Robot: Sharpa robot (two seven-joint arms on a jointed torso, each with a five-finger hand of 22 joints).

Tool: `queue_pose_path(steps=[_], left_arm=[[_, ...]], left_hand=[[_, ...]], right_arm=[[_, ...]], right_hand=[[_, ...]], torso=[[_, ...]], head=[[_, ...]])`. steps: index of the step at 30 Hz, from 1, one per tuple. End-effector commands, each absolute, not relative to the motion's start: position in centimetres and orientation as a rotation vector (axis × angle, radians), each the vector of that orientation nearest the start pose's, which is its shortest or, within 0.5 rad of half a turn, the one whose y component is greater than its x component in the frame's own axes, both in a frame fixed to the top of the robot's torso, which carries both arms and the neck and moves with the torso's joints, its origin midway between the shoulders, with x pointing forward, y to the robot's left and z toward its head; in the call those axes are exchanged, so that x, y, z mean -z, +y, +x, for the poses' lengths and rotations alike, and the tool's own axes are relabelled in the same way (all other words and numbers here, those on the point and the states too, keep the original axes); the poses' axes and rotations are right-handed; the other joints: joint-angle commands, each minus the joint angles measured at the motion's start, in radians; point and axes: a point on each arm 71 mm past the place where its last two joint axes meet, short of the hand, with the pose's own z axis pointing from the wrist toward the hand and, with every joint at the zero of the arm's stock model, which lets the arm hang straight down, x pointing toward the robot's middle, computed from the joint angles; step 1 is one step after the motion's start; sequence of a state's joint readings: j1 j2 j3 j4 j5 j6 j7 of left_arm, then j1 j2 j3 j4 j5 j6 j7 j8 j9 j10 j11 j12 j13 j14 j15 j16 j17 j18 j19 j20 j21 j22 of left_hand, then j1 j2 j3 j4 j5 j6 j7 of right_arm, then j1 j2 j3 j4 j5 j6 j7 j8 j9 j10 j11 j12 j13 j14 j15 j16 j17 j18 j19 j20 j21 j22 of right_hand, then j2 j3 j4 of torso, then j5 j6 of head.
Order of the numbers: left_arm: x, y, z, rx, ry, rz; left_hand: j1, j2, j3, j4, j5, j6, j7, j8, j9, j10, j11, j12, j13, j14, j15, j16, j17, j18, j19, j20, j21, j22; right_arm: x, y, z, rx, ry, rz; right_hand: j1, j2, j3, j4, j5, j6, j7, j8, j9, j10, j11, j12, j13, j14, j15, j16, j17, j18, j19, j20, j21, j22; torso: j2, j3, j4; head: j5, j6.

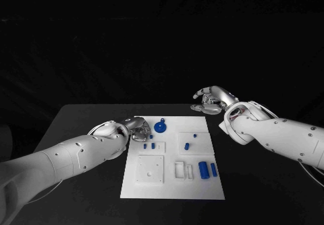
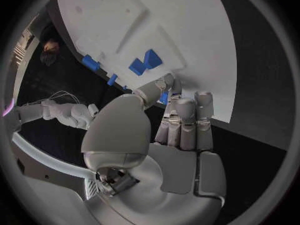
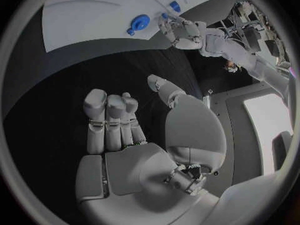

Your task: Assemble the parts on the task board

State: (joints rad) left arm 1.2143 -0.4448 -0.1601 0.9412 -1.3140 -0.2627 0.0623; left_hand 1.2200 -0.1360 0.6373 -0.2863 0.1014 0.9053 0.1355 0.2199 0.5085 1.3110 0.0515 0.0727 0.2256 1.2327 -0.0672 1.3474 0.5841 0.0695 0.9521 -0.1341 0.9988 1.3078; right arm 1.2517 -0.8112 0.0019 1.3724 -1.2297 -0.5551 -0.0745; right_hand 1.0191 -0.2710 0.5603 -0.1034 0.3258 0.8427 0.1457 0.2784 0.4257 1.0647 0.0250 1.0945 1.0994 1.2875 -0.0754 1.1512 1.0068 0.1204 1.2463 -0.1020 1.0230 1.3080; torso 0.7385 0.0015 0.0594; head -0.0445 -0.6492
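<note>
My left hand (image 1: 137, 127) rests at the task board's (image 1: 202, 187) nine o'clock edge, fingers beside a small blue part (image 2: 164, 98). My right hand (image 1: 212, 100) hovers over the bench (image 1: 81, 122) past the board's one o'clock corner, fingers curled, holding nothing.

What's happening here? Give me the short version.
The robot is working at the white task board, which carries small blue parts. Its left hand is down at the board's far left edge, fingers at a small blue part there. Its right hand hangs off the board's far right corner, fingers curled, holding nothing. A round blue part lies nearby.
</note>
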Motion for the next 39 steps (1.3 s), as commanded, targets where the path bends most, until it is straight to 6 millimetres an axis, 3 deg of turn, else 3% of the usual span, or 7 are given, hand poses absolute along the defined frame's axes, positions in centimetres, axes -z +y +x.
queue_pose_path(steps=[1,8,12,18,25,35,39], left_arm=[[24.0,16.3,56.3,0.62,1.755,0.126],[23.1,17.6,56.4,0.679,1.713,0.026],[21.8,18.3,56.4,0.739,1.659,-0.057],[19.5,19.0,56.0,0.831,1.606,-0.154],[17.5,19.8,54.6,0.973,1.596,-0.333],[17.4,20.7,53.0,1.208,1.6,-0.737],[17.2,20.8,52.5,1.268,1.585,-0.797]], left_hand=[[-0.001,-0.011,-0.005,0.002,-0.003,-0.007,0.003,-0.006,-0.002,-0.01,0.001,-0.005,-0.002,-0.004,0.006,-0.006,-0.001,0.036,-0.001,-0.025,-0.002,0.009],[-0.002,-0.013,-0.003,0.005,0.002,0.0,0.014,0.002,-0.001,-0.026,0.007,-0.007,-0.007,-0.011,0.012,-0.013,-0.004,0.037,-0.004,-0.021,-0.005,0.008],[-0.014,-0.011,-0.002,0.011,0.013,0.012,0.019,0.014,0.002,-0.035,0.012,-0.006,-0.01,-0.04,0.017,-0.05,-0.021,0.035,-0.017,-0.014,-0.017,0.005],[-0.037,-0.014,-0.001,0.02,0.012,0.014,0.017,0.022,0.002,-0.04,0.016,-0.004,-0.012,-0.071,0.022,-0.118,-0.053,0.026,-0.052,-0.005,-0.052,-0.009],[-0.051,-0.018,0.005,0.025,0.006,0.01,0.016,0.034,0.003,-0.049,0.026,-0.003,-0.016,-0.116,0.033,-0.247,-0.109,0.002,-0.108,0.009,-0.123,-0.041],[-0.072,-0.022,0.007,0.03,-0.009,-0.003,0.019,0.05,0.007,-0.098,0.063,-0.002,-0.032,-0.232,0.093,-0.522,-0.205,-0.049,-0.242,0.06,-0.27,-0.097],[-0.075,-0.015,0.001,0.028,-0.009,-0.007,0.021,0.056,0.007,-0.105,0.066,-0.003,-0.036,-0.266,0.123,-0.601,-0.22,-0.055,-0.287,0.088,-0.307,-0.104]], right_arm=[[14.4,-23.8,53.0,-0.656,1.48,0.149],[14.9,-23.6,53.1,-0.636,1.537,0.053],[15.5,-23.5,53.1,-0.597,1.571,-0.038],[16.6,-23.4,52.9,-0.514,1.601,-0.189],[18.3,-23.1,52.5,-0.408,1.628,-0.339],[20.2,-22.7,52.3,-0.331,1.655,-0.403],[20.8,-22.7,52.3,-0.304,1.668,-0.414]], right_hand=[[0.005,0.007,0.006,-0.011,-0.018,-0.006,0.006,-0.003,-0.002,-0.042,0.013,-0.049,-0.041,-0.025,0.002,-0.029,-0.015,0.141,-0.029,0.008,-0.027,-0.008],[0.056,0.02,0.079,-0.047,-0.07,0.009,0.014,0.009,0.003,-0.115,0.023,-0.359,-0.279,-0.044,0.015,-0.053,-0.037,0.141,-0.053,0.029,-0.061,-0.016],[0.087,0.021,0.146,-0.073,-0.11,0.024,0.025,0.021,0.008,-0.081,0.039,-0.582,-0.468,-0.045,0.028,-0.051,-0.044,0.141,-0.046,0.034,-0.068,-0.015],[0.132,0.024,0.21,-0.101,-0.156,0.056,0.018,0.044,0.018,-0.059,0.055,-0.73,-0.591,-0.039,0.044,-0.048,-0.052,0.141,-0.034,0.039,-0.074,-0.016],[0.141,0.014,0.247,-0.103,-0.183,0.078,0.008,0.057,0.023,0.021,0.056,-0.836,-0.69,-0.035,0.044,-0.041,-0.065,0.141,-0.023,0.047,-0.081,-0.012],[0.144,0.001,0.256,-0.096,-0.204,0.086,0.005,0.059,0.023,0.053,0.055,-0.872,-0.724,-0.032,0.043,-0.038,-0.072,0.141,-0.016,0.049,-0.084,-0.008],[0.14,-0.008,0.257,-0.089,-0.216,0.085,0.006,0.057,0.022,0.058,0.056,-0.884,-0.734,-0.032,0.044,-0.037,-0.075,0.141,-0.015,0.05,-0.085,-0.007]], torso=[[-0.001,0.0005,0.0009],[-0.001,0.0018,0.0015],[-0.001,0.0013,0.0012],[-0.002,0.0017,0.0016],[-0.007,0.0023,0.0032],[-0.017,0.0009,0.0045],[-0.021,-0.0007,0.0064]], head=[[0.001,0.003],[-0.006,0.012],[-0.016,0.016],[-0.023,0.02],[-0.028,0.025],[-0.034,0.025],[-0.038,0.023]])
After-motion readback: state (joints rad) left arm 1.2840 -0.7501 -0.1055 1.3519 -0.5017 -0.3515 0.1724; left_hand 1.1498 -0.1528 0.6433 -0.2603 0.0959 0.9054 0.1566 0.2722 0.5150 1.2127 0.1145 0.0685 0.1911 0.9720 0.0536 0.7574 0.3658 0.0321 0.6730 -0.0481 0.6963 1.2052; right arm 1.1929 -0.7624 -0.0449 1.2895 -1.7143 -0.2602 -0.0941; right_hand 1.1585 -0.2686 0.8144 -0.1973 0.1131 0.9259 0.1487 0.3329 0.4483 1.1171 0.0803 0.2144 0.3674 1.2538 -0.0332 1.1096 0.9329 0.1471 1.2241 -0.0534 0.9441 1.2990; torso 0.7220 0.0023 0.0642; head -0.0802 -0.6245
